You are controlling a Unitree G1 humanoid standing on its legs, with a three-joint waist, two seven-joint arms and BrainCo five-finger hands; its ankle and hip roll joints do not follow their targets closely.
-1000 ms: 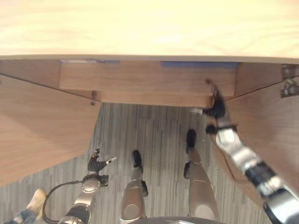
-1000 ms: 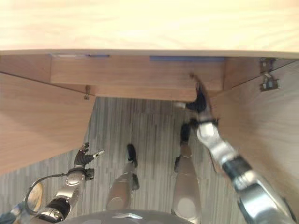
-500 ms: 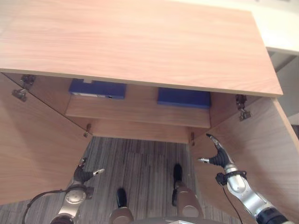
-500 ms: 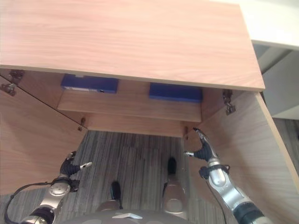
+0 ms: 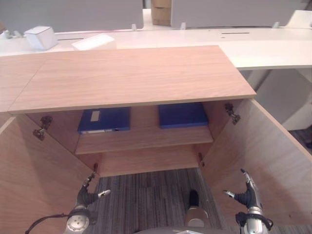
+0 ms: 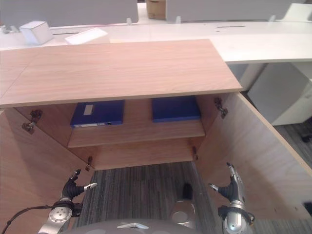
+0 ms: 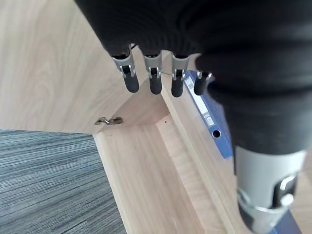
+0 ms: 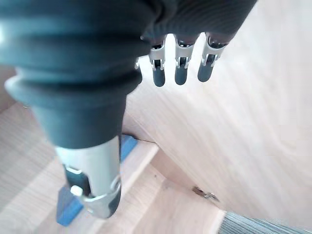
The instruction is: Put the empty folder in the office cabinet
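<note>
Standing open before the robot was the office cabinet (image 5: 131,78), a low wooden one with both doors swung wide, the left door (image 5: 34,180) and the right door (image 5: 263,161) reaching out to each side. On the inner shelf (image 5: 146,139) two blue folders lay flat, well apart from each other. The left folder (image 5: 105,120) carried a pale label on its cover, and the right folder (image 5: 183,115) was plain blue and lay near the right wall of the cabinet. I could not tell from the views which of them was the empty one. The left hand (image 5: 87,195) hung low in front of the left door, above the grey striped carpet (image 5: 146,195), with its fingers relaxed and straight and holding nothing; its wrist view showed the dark fingertips (image 7: 155,84) pointing toward the inner corner of the cabinet, with an edge of a blue folder beside them. The right hand (image 5: 246,195) hung low close to the right door, also with loose, spread fingers and nothing in it. Behind the cabinet ran a white tabletop (image 5: 263,44), and on it, at the far left, stood a small white box (image 5: 40,37) with a flat white object (image 5: 93,42) near it.
</note>
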